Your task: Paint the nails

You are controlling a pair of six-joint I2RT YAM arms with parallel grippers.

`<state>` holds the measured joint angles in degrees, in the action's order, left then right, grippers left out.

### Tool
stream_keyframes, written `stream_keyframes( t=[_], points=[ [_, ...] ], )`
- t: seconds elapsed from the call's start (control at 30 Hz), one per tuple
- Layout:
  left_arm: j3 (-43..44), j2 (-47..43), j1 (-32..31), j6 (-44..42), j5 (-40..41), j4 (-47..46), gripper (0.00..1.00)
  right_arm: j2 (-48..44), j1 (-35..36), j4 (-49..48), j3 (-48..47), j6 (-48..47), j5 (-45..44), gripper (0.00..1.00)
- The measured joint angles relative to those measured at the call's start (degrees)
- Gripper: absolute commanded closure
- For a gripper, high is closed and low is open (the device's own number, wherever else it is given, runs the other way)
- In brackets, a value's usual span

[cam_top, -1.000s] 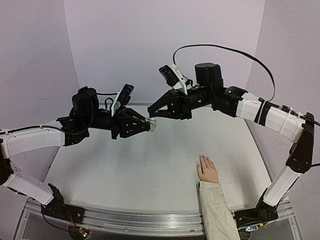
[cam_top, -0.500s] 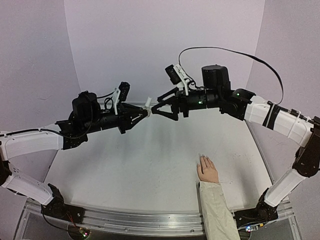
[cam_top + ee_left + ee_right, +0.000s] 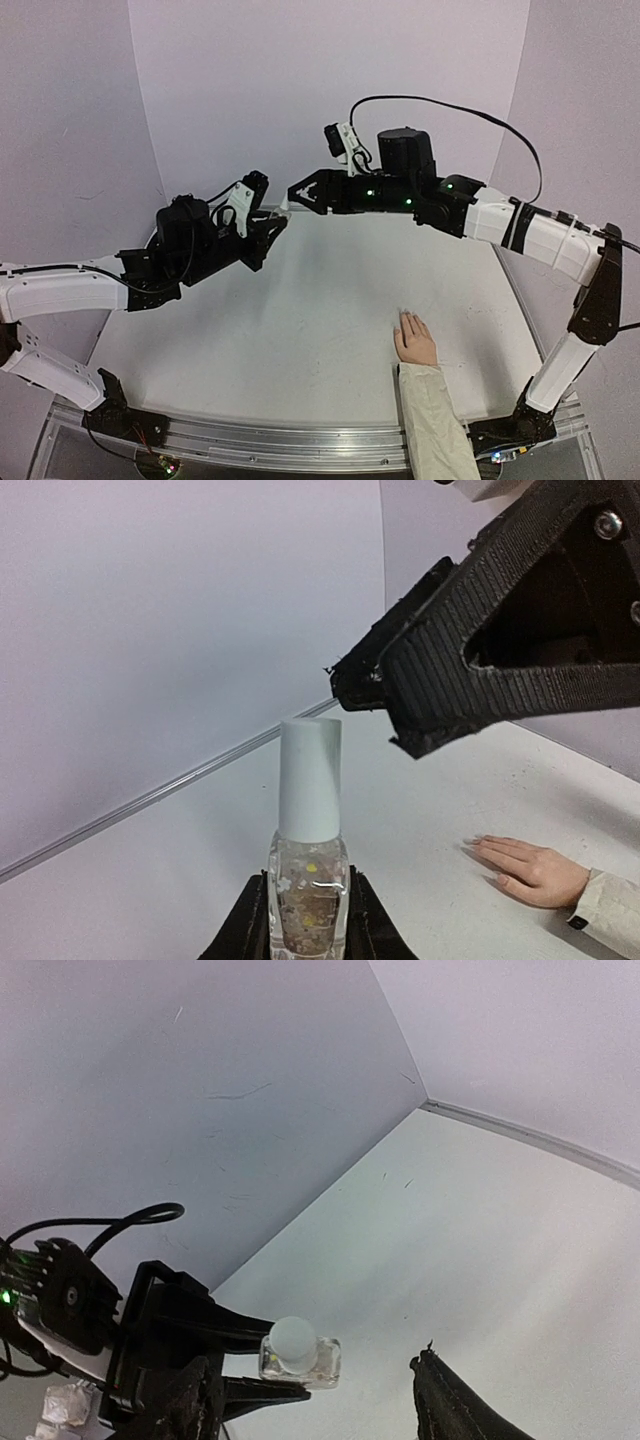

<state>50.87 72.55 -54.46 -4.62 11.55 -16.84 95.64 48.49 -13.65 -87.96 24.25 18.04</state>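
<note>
My left gripper [image 3: 277,222] is shut on a small clear bottle [image 3: 308,895] with a white cap [image 3: 309,778], held upright above the back of the table. My right gripper [image 3: 300,192] hovers just above and beside the cap, jaws open, nothing between them. In the right wrist view the bottle [image 3: 300,1352] sits between the left gripper's black fingers [image 3: 235,1335], below my right gripper [image 3: 320,1410]. A pale hand [image 3: 415,342] with a cream sleeve [image 3: 435,420] lies flat at the front right. Its nails [image 3: 405,316] can be made out in the left wrist view.
The white table [image 3: 300,320] is bounded by lilac walls at the back and sides. A metal rail [image 3: 280,440] runs along the near edge between the arm bases. The hand [image 3: 530,865] also shows low right in the left wrist view.
The right gripper, shut at the cap a second ago, has opened and drawn up and left. The left gripper has lifted the bottle and tipped it upright. The hand has not moved.
</note>
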Motion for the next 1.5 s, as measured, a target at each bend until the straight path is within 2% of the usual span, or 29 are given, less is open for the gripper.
stream_keyframes(
  t=[0.13,0.27,0.4,0.53,0.73,0.8,0.9,1.03,1.13,1.23,1.3,1.33,1.4,1.5],
  points=[
    [0.0,0.7,0.0,0.0,2.2,0.4,1.0,3.1,1.0,-0.6,-2.0,2.9,-1.1,0.43],
    [0.0,1.0,0.0,0.0,2.7,0.4,1.0,5.7,1.4,-1.2,-3.5,4.9,-1.4,0.62],
    [0.0,1.0,0.0,0.0,3.1,0.4,1.0,7.5,1.5,-1.4,-4.8,6.1,-1.1,0.76],
    [0.0,1.0,0.0,0.2,3.2,0.8,1.0,8.0,1.6,-1.7,-5.4,6.8,-0.3,0.8],
    [0.0,1.0,0.7,2.4,0.9,1.0,1.0,8.6,0.8,-2.5,-5.8,3.8,3.9,0.97],
    [0.0,0.6,2.4,4.6,-4.2,1.1,1.0,8.6,0.2,-2.6,-5.8,0.5,6.4,1.0],
    [0.0,-0.1,6.9,8.0,-18.1,1.2,1.0,8.0,-1.3,-3.6,-4.9,-6.1,13.8,1.0],
    [-0.1,-0.5,10.8,11.7,-42.0,0.7,1.0,5.0,-3.2,-2.3,-1.8,-17.8,31.4,1.0],
    [-0.1,-0.9,11.1,13.7,-55.5,-1.5,1.0,2.1,-2.6,-0.7,0.0,-23.0,40.1,1.0],
    [0.0,-1.1,11.0,14.9,-63.3,-3.2,1.0,-0.2,-1.4,-0.1,1.4,-26.2,42.8,1.0],
    [0.0,-1.3,10.8,15.2,-65.5,-3.8,1.0,-0.9,-0.7,0.1,1.7,-27.4,43.4,1.0],
    [0.0,-1.3,10.8,15.2,-65.9,-4.0,1.0,-0.9,-0.6,0.1,1.7,-27.7,43.5,0.91],
    [0.0,-1.3,10.8,15.2,-65.6,-4.0,1.0,-0.9,-0.6,0.2,1.8,-27.7,43.1,0.52],
    [0.0,-1.4,11.0,14.9,-62.6,-4.7,1.0,-1.2,-0.6,1.6,1.8,-26.4,39.5,0.29]
  ],
)
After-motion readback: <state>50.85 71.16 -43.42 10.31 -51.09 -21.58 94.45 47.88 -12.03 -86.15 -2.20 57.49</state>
